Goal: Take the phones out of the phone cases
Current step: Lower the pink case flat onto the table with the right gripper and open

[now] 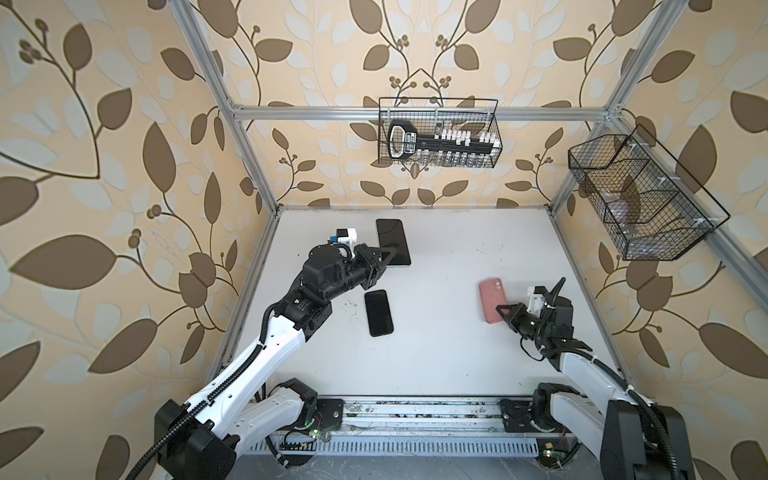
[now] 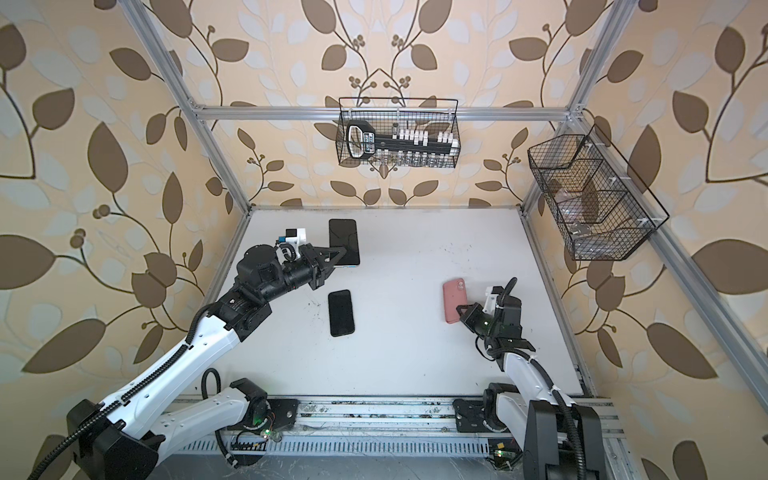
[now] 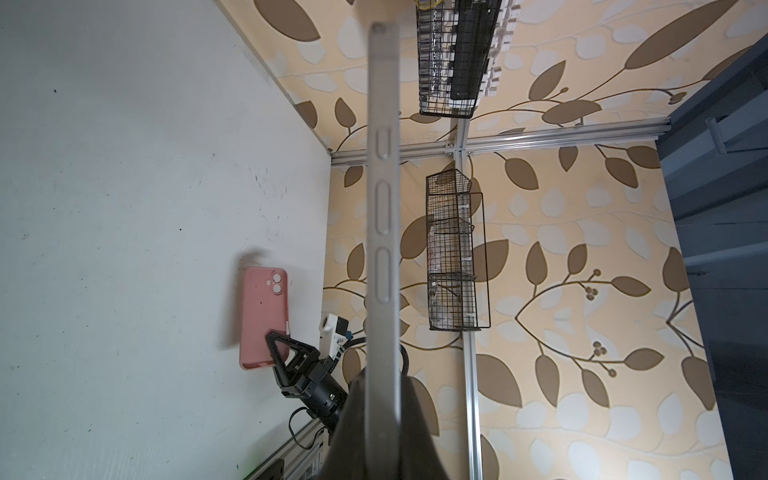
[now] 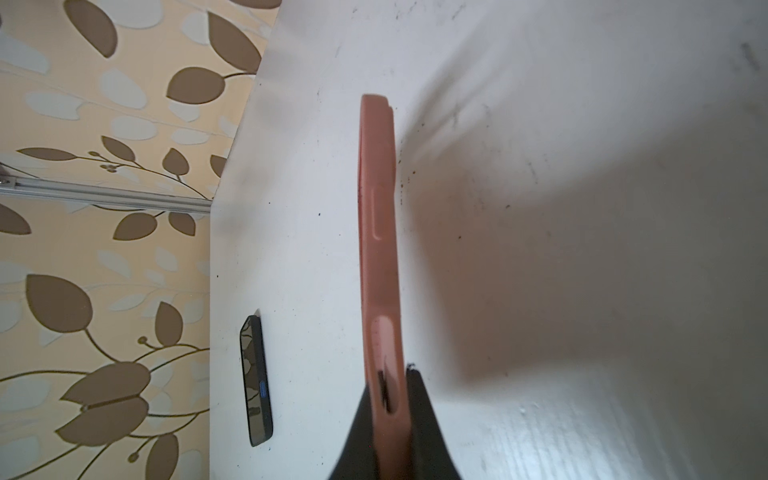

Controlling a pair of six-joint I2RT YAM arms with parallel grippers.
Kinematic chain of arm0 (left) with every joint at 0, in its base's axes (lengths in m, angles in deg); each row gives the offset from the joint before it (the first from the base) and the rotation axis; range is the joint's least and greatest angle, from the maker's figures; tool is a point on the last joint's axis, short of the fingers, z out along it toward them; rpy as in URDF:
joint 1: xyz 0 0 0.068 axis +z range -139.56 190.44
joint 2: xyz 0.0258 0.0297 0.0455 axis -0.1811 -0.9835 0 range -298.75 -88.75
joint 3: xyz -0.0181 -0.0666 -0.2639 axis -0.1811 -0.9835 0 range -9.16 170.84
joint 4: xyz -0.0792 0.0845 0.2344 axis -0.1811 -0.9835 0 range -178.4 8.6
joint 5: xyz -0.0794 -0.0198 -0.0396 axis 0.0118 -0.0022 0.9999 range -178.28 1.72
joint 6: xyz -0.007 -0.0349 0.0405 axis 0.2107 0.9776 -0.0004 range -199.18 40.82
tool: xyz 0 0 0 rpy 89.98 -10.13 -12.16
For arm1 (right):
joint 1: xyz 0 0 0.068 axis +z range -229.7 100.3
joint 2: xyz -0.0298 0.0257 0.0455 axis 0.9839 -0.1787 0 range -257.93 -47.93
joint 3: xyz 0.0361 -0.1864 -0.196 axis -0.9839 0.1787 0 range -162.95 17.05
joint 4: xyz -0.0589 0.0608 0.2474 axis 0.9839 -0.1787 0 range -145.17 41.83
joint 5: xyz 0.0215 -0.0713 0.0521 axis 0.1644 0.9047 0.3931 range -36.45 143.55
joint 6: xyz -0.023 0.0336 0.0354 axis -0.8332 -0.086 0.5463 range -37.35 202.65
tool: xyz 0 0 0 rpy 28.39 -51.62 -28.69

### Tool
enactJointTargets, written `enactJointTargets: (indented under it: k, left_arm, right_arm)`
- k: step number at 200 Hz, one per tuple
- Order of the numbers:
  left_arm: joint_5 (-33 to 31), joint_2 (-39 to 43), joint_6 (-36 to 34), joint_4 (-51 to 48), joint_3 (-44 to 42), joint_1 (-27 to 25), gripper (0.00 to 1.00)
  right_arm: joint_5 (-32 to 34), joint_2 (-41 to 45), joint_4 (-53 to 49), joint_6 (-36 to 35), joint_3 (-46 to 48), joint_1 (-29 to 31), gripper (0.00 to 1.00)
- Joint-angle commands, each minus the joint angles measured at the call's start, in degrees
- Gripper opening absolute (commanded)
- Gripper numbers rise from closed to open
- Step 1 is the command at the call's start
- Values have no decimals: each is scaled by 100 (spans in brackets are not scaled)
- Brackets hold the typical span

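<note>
Back basket (image 1: 384, 129), side basket (image 1: 665, 245), wall-hung

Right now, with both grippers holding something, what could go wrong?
The left gripper grips the phone only near one end, so it might slip and fall onto the table.
The right gripper pinches the case at one end too; it may sag or drop.
A second phone lies near the left gripper; setting down there could hit it.

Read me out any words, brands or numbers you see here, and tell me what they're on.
Nothing is legible.
Label on the black tool in the back wire basket: too blurred to read.
Pink case: no markings visible.
</note>
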Motion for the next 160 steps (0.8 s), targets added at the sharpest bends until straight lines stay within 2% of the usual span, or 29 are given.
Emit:
enactJointTargets:
  k: [1,33,101,160]
  left_arm:
    - [128,175,-141,603,-12,68,0]
    - [127,153,-142,642,-47,71,0]
    - [126,140,-152,643,-91,69,0]
    - [136,122,-159,635,-98,68,0]
  right_arm:
    - [-234,-114,-155,-381,170,-206,1]
    - [-314,-216,-308,-645,170,-475,7]
    - [-145,-211,-694,-960,146,-794,33]
    - [394,48,-1423,-1254,-140,-934,44]
